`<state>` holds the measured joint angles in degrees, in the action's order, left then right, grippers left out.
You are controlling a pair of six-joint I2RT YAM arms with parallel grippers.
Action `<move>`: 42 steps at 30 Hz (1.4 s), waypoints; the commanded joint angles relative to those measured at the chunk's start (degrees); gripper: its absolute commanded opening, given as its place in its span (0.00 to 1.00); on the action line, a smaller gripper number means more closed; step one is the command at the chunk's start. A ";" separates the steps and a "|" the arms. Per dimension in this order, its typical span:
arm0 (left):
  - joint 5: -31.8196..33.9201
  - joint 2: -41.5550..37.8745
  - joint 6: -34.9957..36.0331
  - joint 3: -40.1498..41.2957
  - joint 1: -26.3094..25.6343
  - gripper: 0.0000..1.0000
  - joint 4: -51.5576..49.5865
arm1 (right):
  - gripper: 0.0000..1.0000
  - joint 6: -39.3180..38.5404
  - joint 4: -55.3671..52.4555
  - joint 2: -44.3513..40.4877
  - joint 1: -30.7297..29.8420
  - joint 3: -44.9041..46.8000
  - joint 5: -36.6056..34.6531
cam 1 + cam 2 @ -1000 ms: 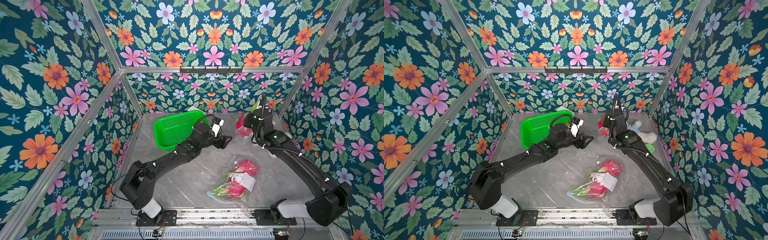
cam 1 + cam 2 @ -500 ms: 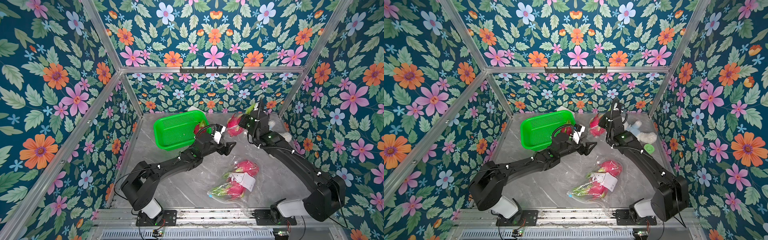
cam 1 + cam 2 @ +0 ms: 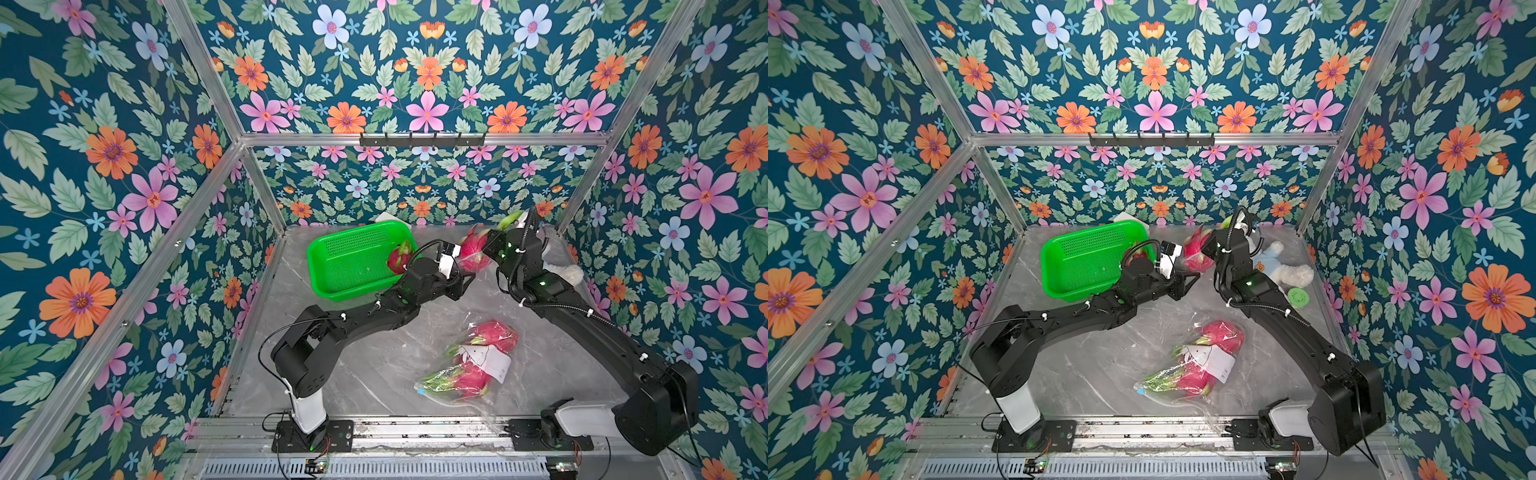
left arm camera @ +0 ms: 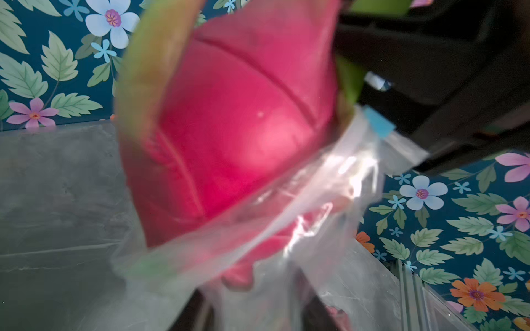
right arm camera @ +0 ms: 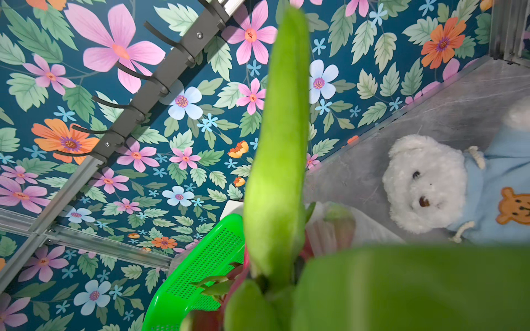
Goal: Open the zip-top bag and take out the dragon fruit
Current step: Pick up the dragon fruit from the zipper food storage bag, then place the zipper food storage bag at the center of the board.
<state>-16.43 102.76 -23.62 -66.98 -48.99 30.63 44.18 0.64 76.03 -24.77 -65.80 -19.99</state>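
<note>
A magenta dragon fruit (image 3: 471, 249) (image 3: 1194, 249) hangs in the air by the basket, half out of a clear zip-top bag (image 4: 315, 195) with a blue slider (image 4: 378, 123). My right gripper (image 3: 490, 245) is shut on the fruit's green scales (image 5: 278, 172), which hide its fingers in the right wrist view. My left gripper (image 3: 461, 274) (image 4: 258, 312) sits just under the fruit, closing on the bag's loose film. The fruit's pink skin (image 4: 235, 129) fills the left wrist view. A second bag (image 3: 469, 365) (image 3: 1196, 365) holding two dragon fruits lies on the table near the front.
A green mesh basket (image 3: 345, 266) stands at the back left with one dragon fruit (image 3: 398, 257) in it. At the back right lie a white teddy bear (image 3: 1279, 266) (image 5: 430, 183) and a green disc (image 3: 1298, 297). A hook rail (image 3: 422, 139) crosses the back wall.
My left gripper came away from the basket to the underside of the held fruit and is closing from wide open onto the bag. The right arm carried the fruit a little leftward.
</note>
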 commanded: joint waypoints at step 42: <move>4.97 -0.29 14.65 1.03 2.32 0.00 -10.38 | 0.00 -0.60 24.71 -10.03 4.46 10.15 10.29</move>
<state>-12.32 103.20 -10.20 -66.57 -46.87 25.56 42.81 14.57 65.23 -20.36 -55.94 -7.90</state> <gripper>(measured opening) 0.048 0.185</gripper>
